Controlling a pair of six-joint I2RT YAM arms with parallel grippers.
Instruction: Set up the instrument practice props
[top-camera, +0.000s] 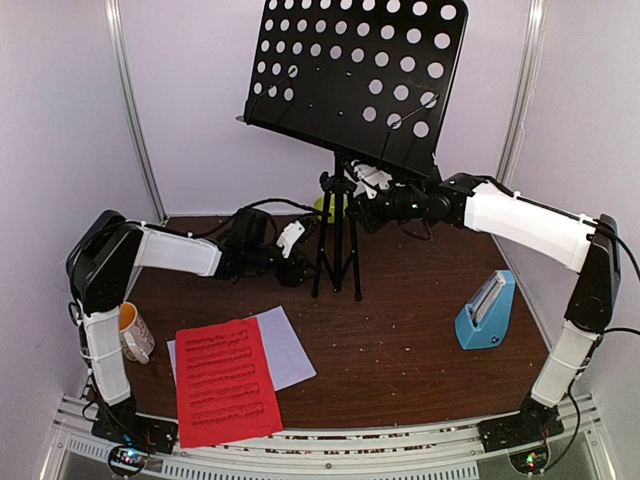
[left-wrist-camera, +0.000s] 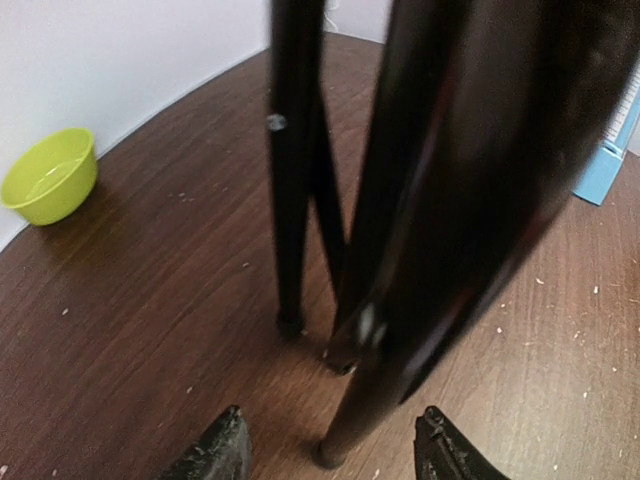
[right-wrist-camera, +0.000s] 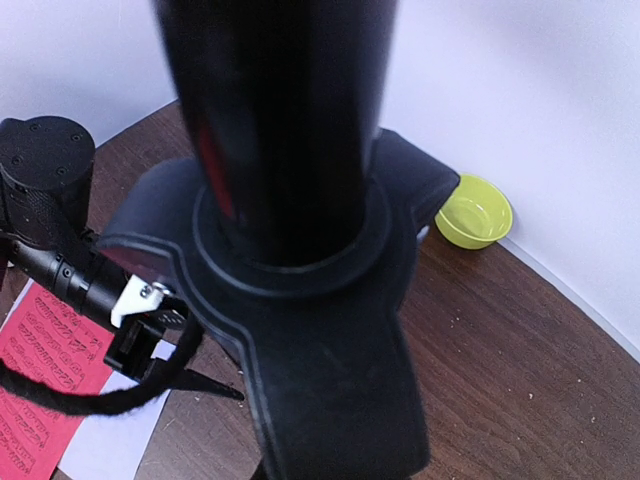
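Table (top-camera: 400, 335): stand (top-camera: 350, 70) mid-rear, metronome (top-camera: 486, 312) near right edge

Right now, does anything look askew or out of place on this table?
The black perforated-metal music stand: its tripod legs are barely spread, a narrow base for something so tall, so it looks top-heavy.

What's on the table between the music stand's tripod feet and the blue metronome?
Nothing: in the top view, the table between the tripod feet and the metronome is bare wood with pale specks.
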